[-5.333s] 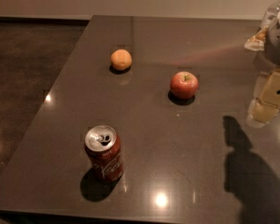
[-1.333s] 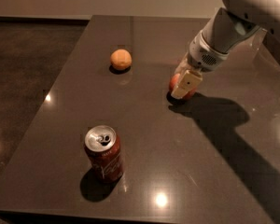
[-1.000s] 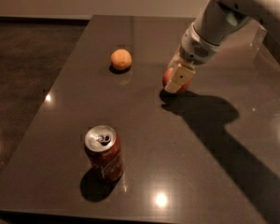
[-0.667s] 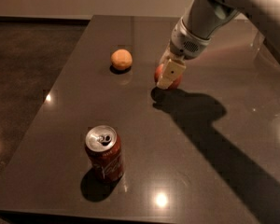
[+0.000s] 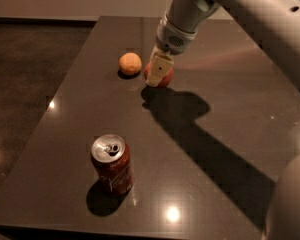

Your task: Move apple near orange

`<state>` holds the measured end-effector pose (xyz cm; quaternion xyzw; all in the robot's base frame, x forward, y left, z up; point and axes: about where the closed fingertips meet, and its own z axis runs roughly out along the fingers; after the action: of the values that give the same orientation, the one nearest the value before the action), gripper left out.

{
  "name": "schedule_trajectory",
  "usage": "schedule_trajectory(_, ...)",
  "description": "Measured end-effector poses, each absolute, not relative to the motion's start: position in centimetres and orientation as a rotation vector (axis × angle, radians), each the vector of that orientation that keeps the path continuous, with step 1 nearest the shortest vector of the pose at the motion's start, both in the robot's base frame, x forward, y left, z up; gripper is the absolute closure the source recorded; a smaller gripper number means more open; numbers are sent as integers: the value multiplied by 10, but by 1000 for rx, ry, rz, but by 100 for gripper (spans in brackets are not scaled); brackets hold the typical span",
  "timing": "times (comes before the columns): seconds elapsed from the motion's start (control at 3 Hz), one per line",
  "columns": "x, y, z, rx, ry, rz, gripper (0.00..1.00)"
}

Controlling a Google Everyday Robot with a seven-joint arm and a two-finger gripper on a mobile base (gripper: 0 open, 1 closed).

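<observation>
Well toward the far side of the table (image 5: 75, 114), the gripper (image 5: 157, 74) is closed around the apple (image 5: 166, 77). One flat, cream-coloured finger (image 5: 158, 68) lies across the fruit's near-left face; the other finger is hidden behind it. The apple is small, round and red with a smooth skin, and only its right and left edges show past the finger. I cannot tell whether it rests on the tabletop or is just clear of it.

Just to its left, apart by a thin gap, sits the orange (image 5: 130, 63). It is round and matte, and a little smaller than the apple.

Near the front left stands a soda can (image 5: 111, 164), well apart from both fruits. It is an upright red cylinder with a shiny metal top and an opened tab.

The table is a dark, glossy slab that mirrors small ceiling lights and carries the arm's broad shadow. The arm (image 5: 240, 9) is pale grey with smooth, rounded casings, and reaches in from the right.

Among the things on the table are one apple, one orange and one can.
</observation>
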<state>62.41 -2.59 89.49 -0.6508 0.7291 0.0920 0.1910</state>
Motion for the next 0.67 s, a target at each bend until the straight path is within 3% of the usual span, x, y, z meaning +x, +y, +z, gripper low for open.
schedule_trajectory(0.67, 648, 2, 890, -1856, 2049, 225, 100)
